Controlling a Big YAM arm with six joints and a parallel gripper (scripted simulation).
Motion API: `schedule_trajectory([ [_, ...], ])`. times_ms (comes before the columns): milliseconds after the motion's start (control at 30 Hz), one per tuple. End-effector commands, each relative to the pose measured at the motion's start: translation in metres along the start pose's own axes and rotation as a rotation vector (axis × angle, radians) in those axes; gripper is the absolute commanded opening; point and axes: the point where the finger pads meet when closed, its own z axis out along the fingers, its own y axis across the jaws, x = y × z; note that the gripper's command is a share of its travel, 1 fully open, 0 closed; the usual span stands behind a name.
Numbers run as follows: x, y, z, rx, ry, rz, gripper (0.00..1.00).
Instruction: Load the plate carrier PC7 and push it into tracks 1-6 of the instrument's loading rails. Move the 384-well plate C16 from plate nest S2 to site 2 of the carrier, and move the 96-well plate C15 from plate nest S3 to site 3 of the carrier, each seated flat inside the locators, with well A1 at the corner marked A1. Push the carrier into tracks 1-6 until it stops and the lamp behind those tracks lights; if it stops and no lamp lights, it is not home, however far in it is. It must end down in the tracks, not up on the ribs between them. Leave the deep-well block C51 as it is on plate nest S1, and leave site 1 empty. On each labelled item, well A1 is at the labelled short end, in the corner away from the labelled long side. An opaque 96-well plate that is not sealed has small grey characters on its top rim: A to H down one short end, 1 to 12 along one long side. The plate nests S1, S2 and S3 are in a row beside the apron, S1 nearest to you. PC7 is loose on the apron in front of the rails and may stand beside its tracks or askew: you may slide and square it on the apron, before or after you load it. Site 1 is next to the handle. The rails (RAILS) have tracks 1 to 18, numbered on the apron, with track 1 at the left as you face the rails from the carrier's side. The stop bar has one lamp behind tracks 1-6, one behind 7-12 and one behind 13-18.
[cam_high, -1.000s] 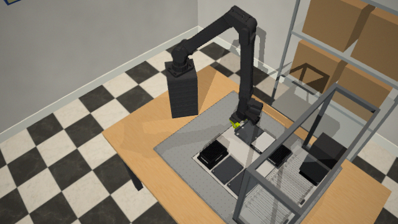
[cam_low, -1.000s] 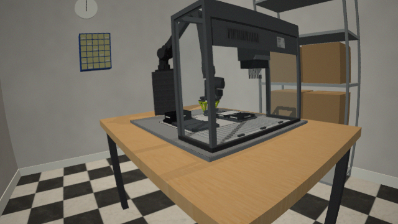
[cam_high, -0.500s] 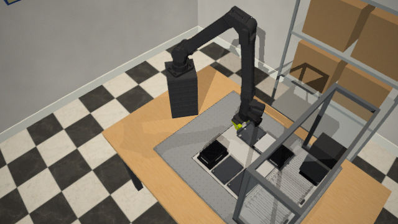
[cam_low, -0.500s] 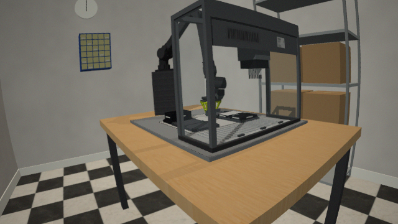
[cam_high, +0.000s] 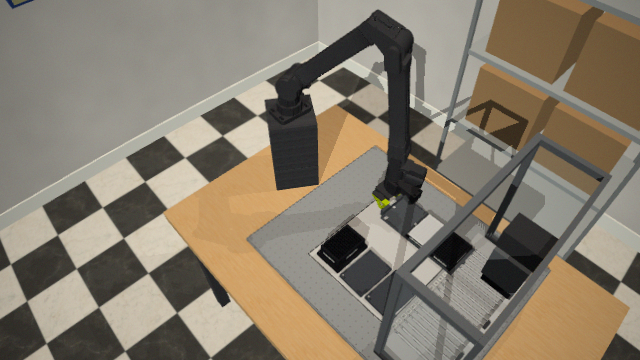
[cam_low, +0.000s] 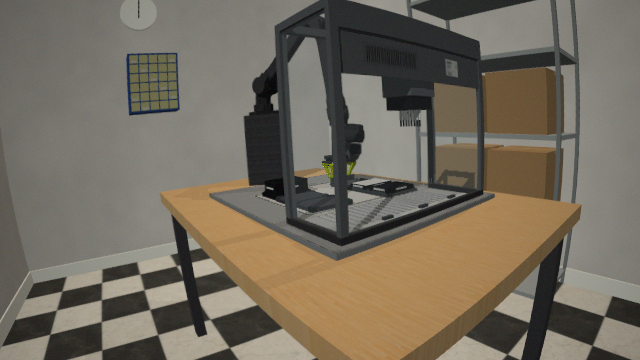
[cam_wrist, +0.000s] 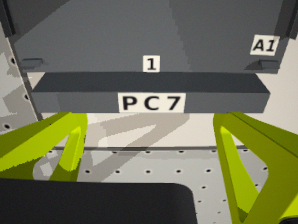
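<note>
Gripper (cam_wrist: 149, 156) spread wide, nothing between its yellow-green fingers; they push against the near face of the handle (cam_wrist: 149, 91) of carrier PC7 (cam_wrist: 133, 23). The handle is a dark grey bar labelled PC7. Site 1 just behind it is bare, marked 1, with A1 at its right corner. The carrier (cam_high: 406, 216) lies on the apron (cam_high: 372, 212), near the rails (cam_high: 462, 287).
</note>
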Motion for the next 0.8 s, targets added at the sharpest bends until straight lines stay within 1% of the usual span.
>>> schedule_trajectory([
  [0,-0.039,0.005,0.000,-0.015,-0.068,-0.001,0.80],
  [567,-0.044,0.004,0.000,-0.013,-0.065,-0.006,0.80],
  [600,-0.046,-0.001,-0.001,-0.015,-0.069,-0.004,0.80],
  [633,-0.044,0.003,0.000,-0.010,-0.055,-0.006,0.80],
  [700,-0.049,0.004,-0.001,-0.014,-0.066,-0.007,0.80],
  [767,-0.050,0.003,-0.001,-0.012,-0.062,-0.007,0.80],
])
